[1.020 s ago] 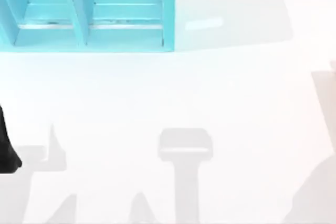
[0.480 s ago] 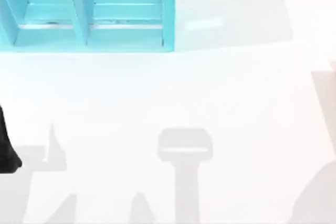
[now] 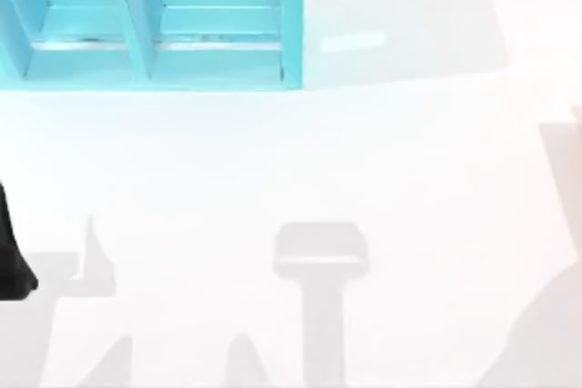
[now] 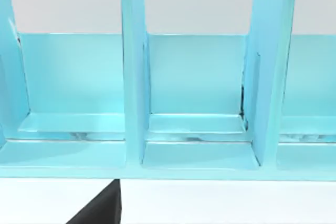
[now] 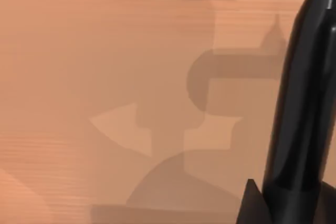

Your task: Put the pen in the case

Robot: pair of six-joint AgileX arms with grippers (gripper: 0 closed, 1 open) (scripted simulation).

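Note:
The case (image 3: 155, 20) is a cyan rack of open compartments at the table's far left, and its upright dividers (image 4: 134, 77) stand close ahead in the left wrist view. My left arm (image 3: 11, 261) sits at the left edge of the table, with one black finger (image 4: 102, 208) showing just short of the case's front lip. The pen (image 5: 304, 103) appears as a slim glossy black rod in the right wrist view. It rises from my right gripper (image 5: 275, 208), which is shut on its lower end, above an orange surface.
White tabletop (image 3: 364, 161) stretches to the right of the case and in front of it, crossed by grey shadows of the arms (image 3: 320, 261). In the right wrist view the orange surface (image 5: 79, 77) also carries arm shadows.
The grey shadow at the table's lower right corner has shifted slightly. The left arm and the case have not moved.

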